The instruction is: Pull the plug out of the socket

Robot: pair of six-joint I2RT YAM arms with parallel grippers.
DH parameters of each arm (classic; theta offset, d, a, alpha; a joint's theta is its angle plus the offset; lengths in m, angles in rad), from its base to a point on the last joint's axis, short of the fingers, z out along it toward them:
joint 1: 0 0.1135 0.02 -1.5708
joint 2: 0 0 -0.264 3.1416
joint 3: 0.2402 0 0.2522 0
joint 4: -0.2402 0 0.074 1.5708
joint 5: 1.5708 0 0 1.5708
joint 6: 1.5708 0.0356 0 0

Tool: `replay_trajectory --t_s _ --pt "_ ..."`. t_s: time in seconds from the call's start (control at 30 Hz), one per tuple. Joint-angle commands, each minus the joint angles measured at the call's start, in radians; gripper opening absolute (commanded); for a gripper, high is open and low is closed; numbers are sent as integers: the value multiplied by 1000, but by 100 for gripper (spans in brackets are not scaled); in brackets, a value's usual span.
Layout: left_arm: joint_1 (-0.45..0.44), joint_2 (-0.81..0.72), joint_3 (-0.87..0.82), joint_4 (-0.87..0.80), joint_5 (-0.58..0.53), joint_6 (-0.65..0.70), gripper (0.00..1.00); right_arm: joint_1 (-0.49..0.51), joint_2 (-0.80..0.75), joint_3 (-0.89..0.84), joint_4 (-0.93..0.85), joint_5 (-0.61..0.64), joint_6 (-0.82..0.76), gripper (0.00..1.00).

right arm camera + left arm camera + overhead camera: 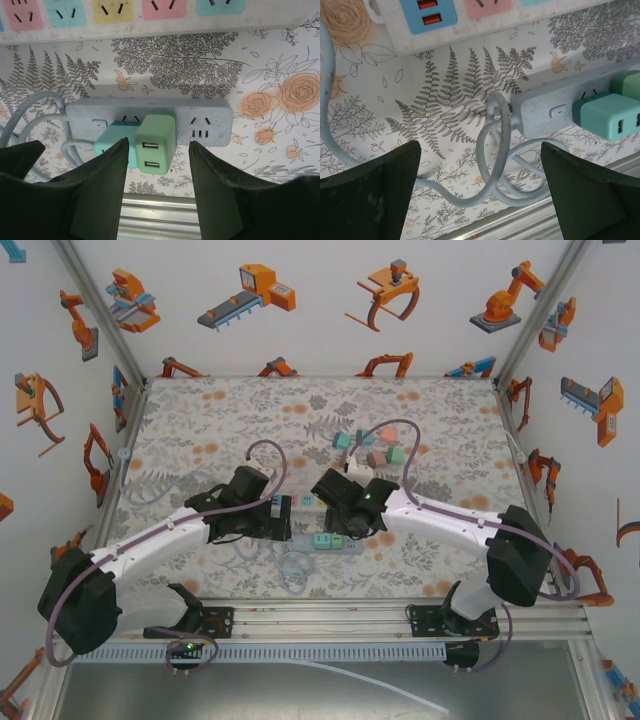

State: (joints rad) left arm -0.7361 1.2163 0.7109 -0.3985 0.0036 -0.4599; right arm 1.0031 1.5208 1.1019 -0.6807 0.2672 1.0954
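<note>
The green plug is sitting in the grey strip, touching a teal plug on its left. The strip is lying on the floral surface near the arms' edge, its cord looping off the left end. I am taking the green one as the target, since the right claw is centring on it.

That claw is standing partly open with a finger on either side of the green plug, and it is gripping nothing yet. I can see a gap on the right side. The left finger is crowding the seam between the two plugs. I am judging this to be the moment just ahead of the squeeze.

To do it well, I am aiming to slip the left finger cleanly between green and teal, so the teal body is not being pinched too. Then I am closing on the flat sides and pulling straight along the prongs, without rocking.

The left claw is hanging wide open and empty over the cord end of the strip. The strip looks light and I am expecting it to lift with the plug. So I am planning to pin it down there first.
</note>
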Motion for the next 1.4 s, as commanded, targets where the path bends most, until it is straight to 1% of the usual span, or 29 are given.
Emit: replay_trajectory --t_s 0.0,0.2,0.43,0.53,0.7,0.87,1.07,1.1,1.37 --pt "4 12 -25 54 51 -16 97 8 11 -3 21 29 41 47" --pt "-5 29 -48 87 86 -15 97 24 48 -11 27 37 53 44" --pt "-19 79 -54 110 109 -31 97 37 62 -14 10 69 65 34" --pt "-39 114 -48 111 114 -37 97 39 67 -18 2 83 64 33" --pt "-75 153 -58 104 86 -41 97 43 74 -17 -12 99 63 32" --pt "-82 180 -71 105 62 -49 97 45 67 -11 -10 102 64 24" --pt "-83 207 -79 110 42 -69 97 47 47 15 -28 107 66 19" --pt "-83 213 -80 114 44 -72 97 47 42 17 -30 107 65 17" --pt "-85 243 -80 120 42 -93 97 49 0 19 -29 114 65 9"
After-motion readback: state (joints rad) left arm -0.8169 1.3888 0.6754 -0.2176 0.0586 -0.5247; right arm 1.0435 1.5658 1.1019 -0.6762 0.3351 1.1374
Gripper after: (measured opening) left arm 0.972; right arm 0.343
